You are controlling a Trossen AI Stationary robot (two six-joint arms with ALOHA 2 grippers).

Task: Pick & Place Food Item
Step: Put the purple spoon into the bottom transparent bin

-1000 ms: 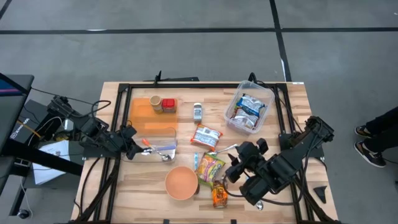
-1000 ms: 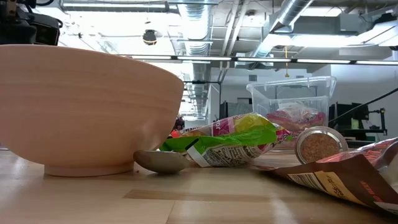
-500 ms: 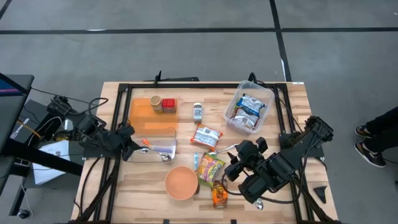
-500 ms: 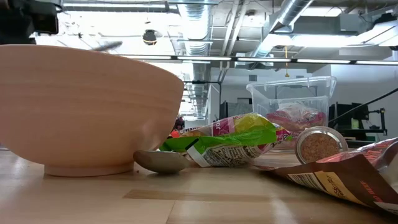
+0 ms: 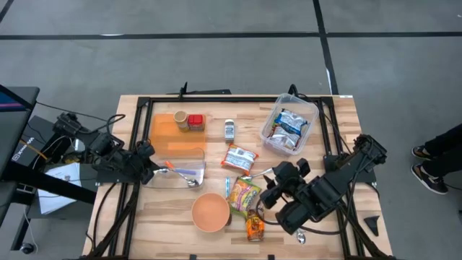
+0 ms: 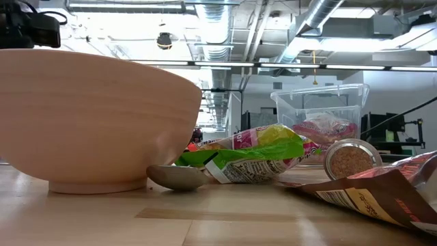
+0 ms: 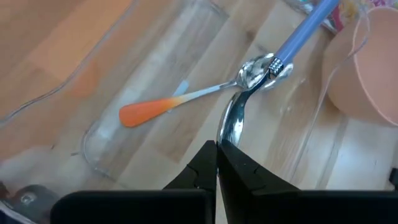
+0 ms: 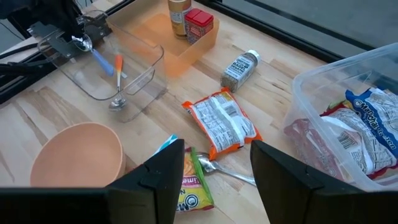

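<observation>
While the left gripper [image 7: 216, 163] pinches a metal spoon [image 7: 239, 106] over the clear tray [image 5: 189, 153], the orange snack packet [image 8: 222, 122], mid-table, looks light, crinkly; grasp an edge. Right gripper [image 8: 212, 167] half-open, empty.

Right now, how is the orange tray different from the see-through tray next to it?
The orange tray is tinted orange; the clear tray is colourless. The orange tray holds a jar and a red-lidded box in one corner; the clear tray holds spoons, one with an orange handle. The orange tray lies nearer the table's far edge. Both are shallow, transparent plastic.
</observation>
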